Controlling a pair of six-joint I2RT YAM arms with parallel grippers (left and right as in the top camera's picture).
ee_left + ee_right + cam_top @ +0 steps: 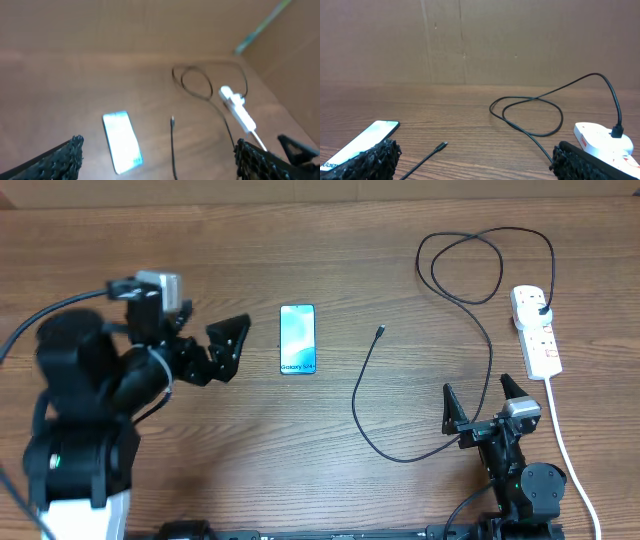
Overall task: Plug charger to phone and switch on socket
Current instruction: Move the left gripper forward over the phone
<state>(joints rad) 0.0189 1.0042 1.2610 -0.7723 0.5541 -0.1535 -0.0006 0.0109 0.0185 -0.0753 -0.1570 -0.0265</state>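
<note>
The phone (pixel 298 339) lies face up on the wooden table, its screen lit, just right of my open left gripper (pixel 238 346). The black charger cable (pixel 366 380) lies loose; its small connector tip (pixel 381 332) points up, right of the phone. The cable loops at the back, and its plug (pixel 541 308) sits in the white socket (pixel 535 332) at the right. My right gripper (pixel 477 390) stands open near the front, left of the socket. The left wrist view shows the phone (pixel 122 141), tip (pixel 172 120) and socket (pixel 237 111). The right wrist view shows the phone (pixel 365 140), tip (pixel 441 146) and socket (pixel 600 139).
The socket's thick white cord (pixel 568 448) runs toward the front right edge, beside the right arm. A brown cardboard wall (pixel 480 40) stands behind the table. The cable's loop (pixel 468 268) lies at the back of the table.
</note>
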